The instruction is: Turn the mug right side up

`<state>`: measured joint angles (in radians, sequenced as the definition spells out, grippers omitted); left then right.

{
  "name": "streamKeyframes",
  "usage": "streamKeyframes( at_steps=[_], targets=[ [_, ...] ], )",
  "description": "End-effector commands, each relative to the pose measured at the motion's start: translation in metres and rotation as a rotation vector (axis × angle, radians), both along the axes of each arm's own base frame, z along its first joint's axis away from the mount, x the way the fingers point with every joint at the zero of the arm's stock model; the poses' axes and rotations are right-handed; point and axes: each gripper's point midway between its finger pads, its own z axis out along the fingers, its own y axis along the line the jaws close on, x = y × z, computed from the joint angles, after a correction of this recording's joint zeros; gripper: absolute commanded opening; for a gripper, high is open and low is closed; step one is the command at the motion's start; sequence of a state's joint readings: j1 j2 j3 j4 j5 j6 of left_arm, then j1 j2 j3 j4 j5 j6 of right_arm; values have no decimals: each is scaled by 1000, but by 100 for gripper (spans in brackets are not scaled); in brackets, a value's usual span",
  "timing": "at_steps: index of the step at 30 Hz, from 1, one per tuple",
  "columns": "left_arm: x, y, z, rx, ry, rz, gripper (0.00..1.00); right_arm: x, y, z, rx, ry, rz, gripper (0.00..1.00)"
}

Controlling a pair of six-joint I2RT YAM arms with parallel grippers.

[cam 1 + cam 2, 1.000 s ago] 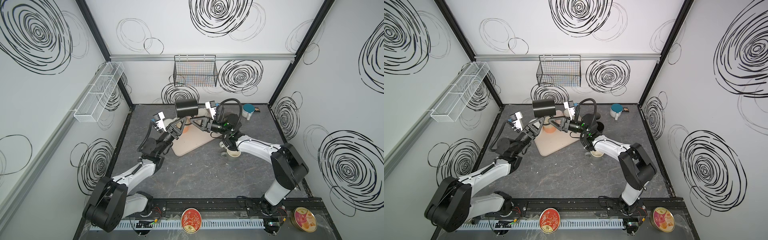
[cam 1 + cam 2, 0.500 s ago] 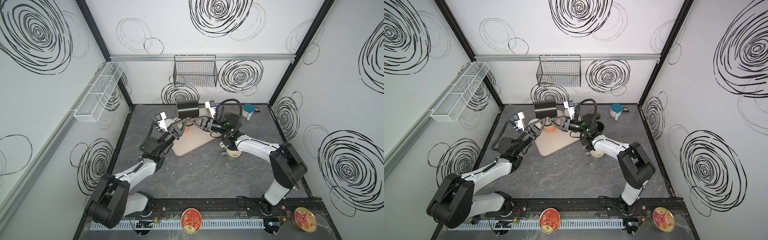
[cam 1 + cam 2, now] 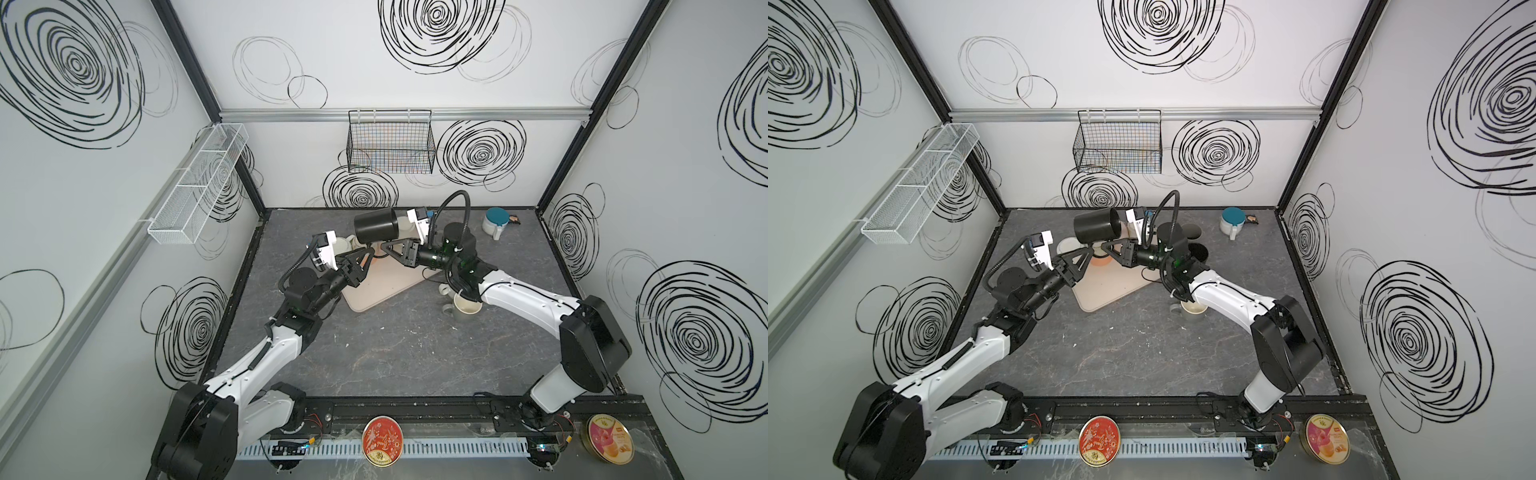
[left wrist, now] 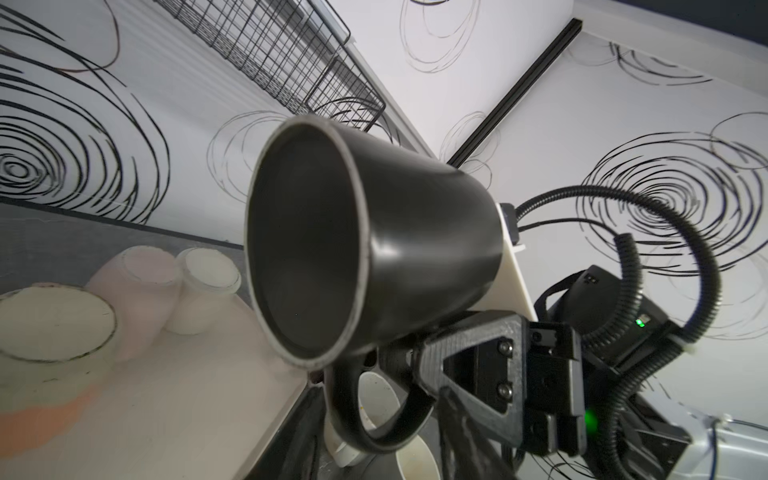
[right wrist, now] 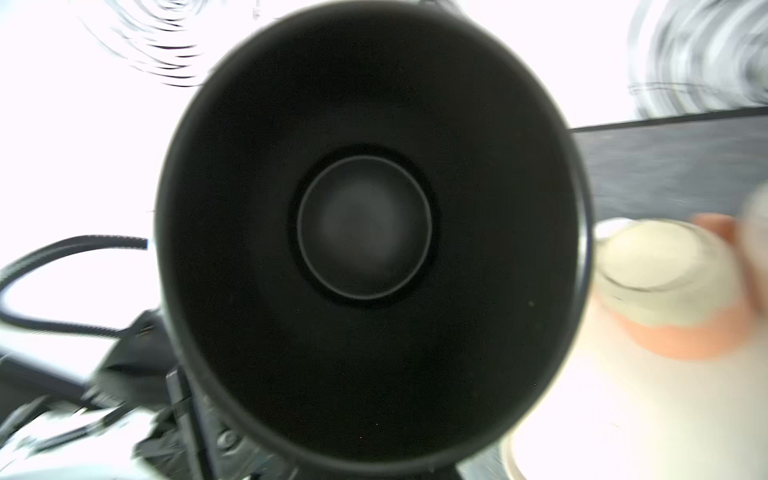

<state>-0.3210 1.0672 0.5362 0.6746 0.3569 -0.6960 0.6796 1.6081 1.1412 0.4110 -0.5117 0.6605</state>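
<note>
Front to back: the left hand (image 3: pixel 365 259) is raised, just in front of the mug, gripping nothing. Its jaws stand partly open. Right behind it the right hand (image 3: pixel 388 249) is clenched on the handle of the mug (image 3: pixel 376 226). The mug hangs in the air over the board (image 3: pixel 386 286), on its side, mouth toward the right hand. My guess is a handle grip lets the wrist roll it mouth-up with the base left free, so it can land flat. The cups (image 4: pixel 54 324) sit upside down on the board, so landing room looks tight. The basket (image 3: pixel 390 149) on the back wall isn't involved.
</note>
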Motion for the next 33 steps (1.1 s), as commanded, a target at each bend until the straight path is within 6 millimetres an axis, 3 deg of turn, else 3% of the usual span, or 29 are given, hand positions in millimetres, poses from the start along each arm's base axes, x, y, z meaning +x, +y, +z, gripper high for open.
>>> streamKeyframes(
  at_steps=[1, 7, 13, 17, 21, 27, 30, 33],
  targets=[
    [10, 16, -28, 182, 55, 101, 48, 25, -15, -7, -192, -80, -170, 0],
    [18, 17, -68, 278, 165, 117, 47, 41, -13, -49, -466, -98, -256, 0],
    [21, 5, -92, 363, 193, 107, 46, 46, -13, -73, -571, -83, -282, 0],
    [15, -20, -105, 571, 79, 78, 46, 49, -15, -77, -543, -31, -317, 0],
    [6, -46, -112, 792, -94, 103, 52, 53, -22, -71, -464, 85, -347, 0],
    [3, -67, -96, 906, -311, 210, 60, 50, -26, -56, -368, 195, -353, 0],
    [8, -75, -92, 938, -359, 248, 70, 48, -28, -56, -321, 267, -333, 0],
    [18, -83, -93, 991, -376, 270, 73, 46, -29, -56, -288, 320, -315, 0]
  ],
)
